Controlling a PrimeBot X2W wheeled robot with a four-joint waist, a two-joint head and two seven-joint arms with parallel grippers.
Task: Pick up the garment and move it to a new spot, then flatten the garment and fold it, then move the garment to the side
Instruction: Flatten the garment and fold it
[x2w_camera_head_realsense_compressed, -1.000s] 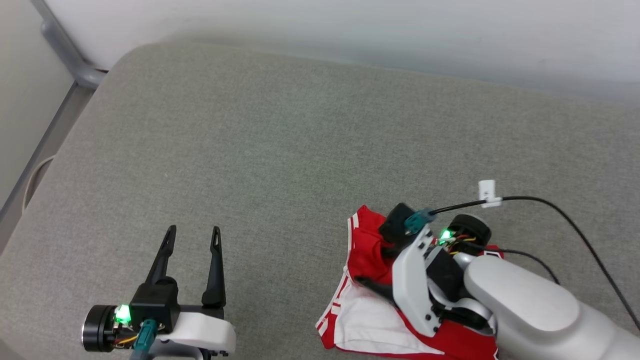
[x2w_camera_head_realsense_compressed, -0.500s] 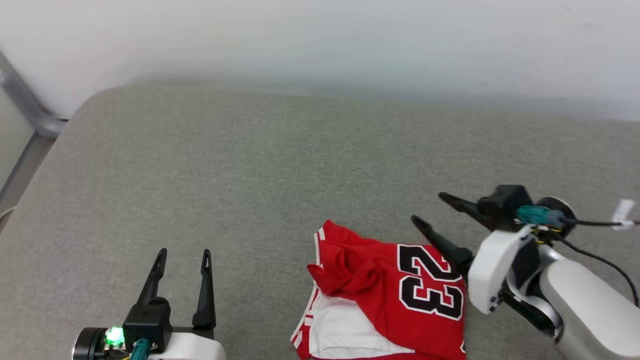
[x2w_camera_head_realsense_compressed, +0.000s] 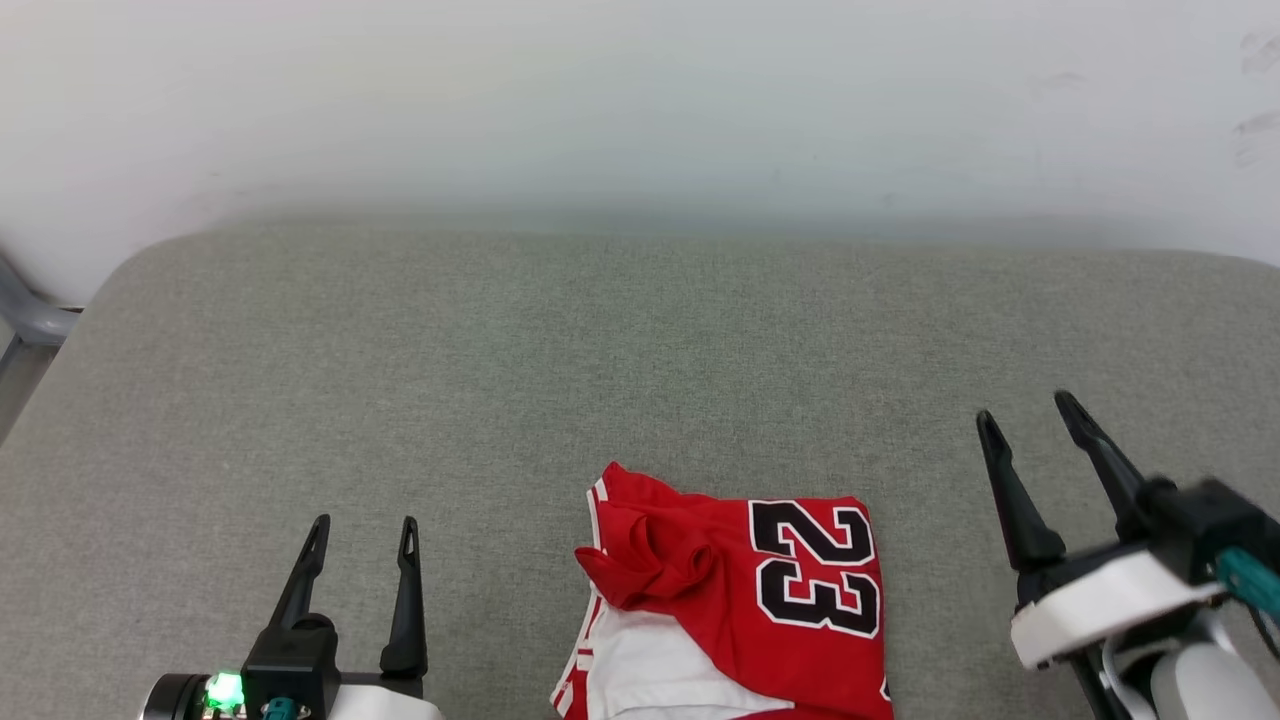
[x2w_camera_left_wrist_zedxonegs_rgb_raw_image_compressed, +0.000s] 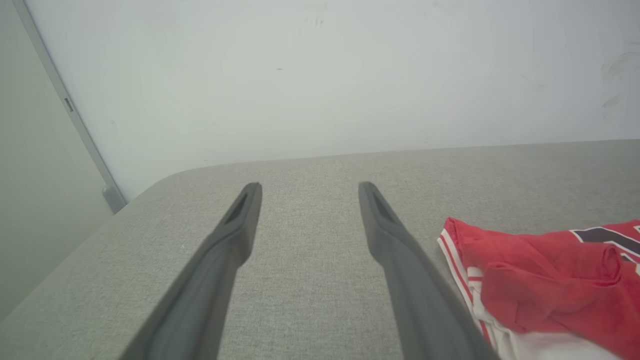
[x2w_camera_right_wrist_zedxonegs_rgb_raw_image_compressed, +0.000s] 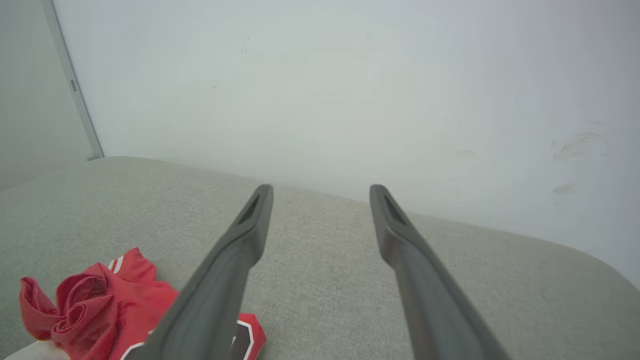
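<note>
At my far left the left gripper (x2w_camera_head_realsense_compressed: 364, 525) hovers low over the grey cushion (x2w_camera_head_realsense_compressed: 640, 350), its two dark fingers spread wide with nothing between them, well apart from the cloth. Toward the middle, close to the near edge of the cushion, lies the garment (x2w_camera_head_realsense_compressed: 720, 610): a compact red heap, not flat, with a twisted bunch of red fabric (x2w_camera_head_realsense_compressed: 650, 560) at its left side, a white panel (x2w_camera_head_realsense_compressed: 660, 670) below that, and the black "23" (x2w_camera_head_realsense_compressed: 815, 570) facing up on the smoother right half. Further right, the right gripper (x2w_camera_head_realsense_compressed: 1025, 410) stands just as wide and empty, beside the shirt but not touching it. I judge the flattening is what I have in hand, so I would bring the left fingers in low at the twisted bunch and pinch only the top layer there. The right fingers would take the far corner beside the number. Then I would draw the two apart slowly along the cushion and keep the cloth taut. Grabbing too deep risks lifting the whole heap instead of opening it.
</note>
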